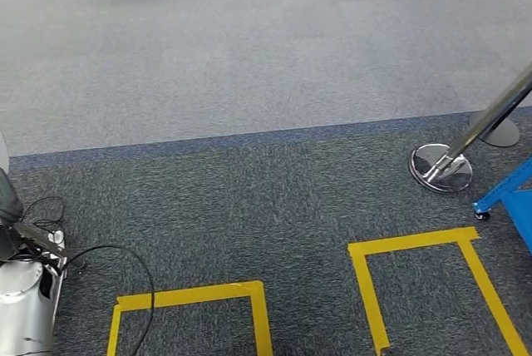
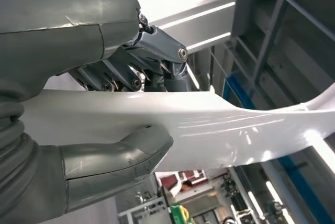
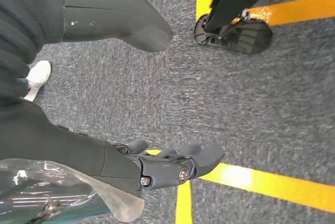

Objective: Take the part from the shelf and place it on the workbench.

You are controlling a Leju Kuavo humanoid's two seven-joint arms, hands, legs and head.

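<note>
The left hand [image 2: 118,103] is gripping the white part [image 2: 221,127], thumb on one face and fingers [image 2: 158,62] on the other. The right hand [image 3: 130,103] is hanging open, holding nothing, above grey carpet [image 3: 256,103] crossed by yellow tape [image 3: 276,185]. A chrome stanchion base [image 1: 440,169] is sitting at three o'clock in the head view.

Yellow floor tape [image 1: 194,295] on grey carpet [image 1: 251,81], chrome stanchion base [image 1: 440,167] beside it.

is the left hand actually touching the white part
Touching. In the left wrist view the left hand grips the white part: its thumb presses against one face and its darker fingers close on the opposite face, with no gap.
</note>
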